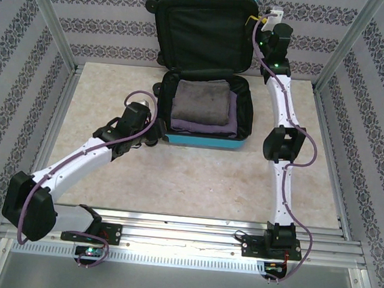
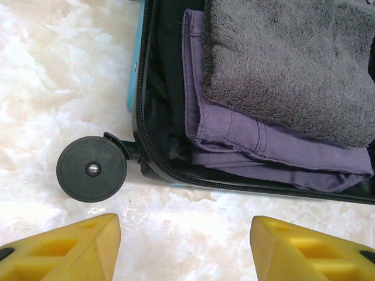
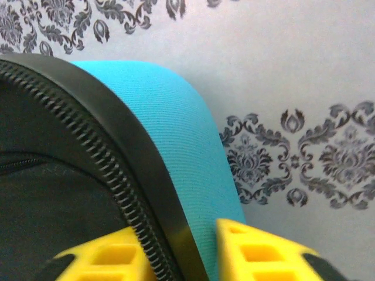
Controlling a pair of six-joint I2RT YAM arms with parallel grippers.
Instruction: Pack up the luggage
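Right wrist view: luggage [image 3: 176,134] lid rim is being pinched in the right gripper's [image 3: 176,249] narrow jaws, best being lowered slowly, squarely.

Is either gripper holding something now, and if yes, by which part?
The right gripper holds the luggage by the rim of its raised lid. The left gripper is open and holds nothing.

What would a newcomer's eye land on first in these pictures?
The turquoise luggage lies open at the far middle, its lid raised, with a grey towel stacked on purple clothes in the lower half. The right gripper clamps the lid's top right rim, while the left gripper hovers open by the wheel at the case's near left corner.
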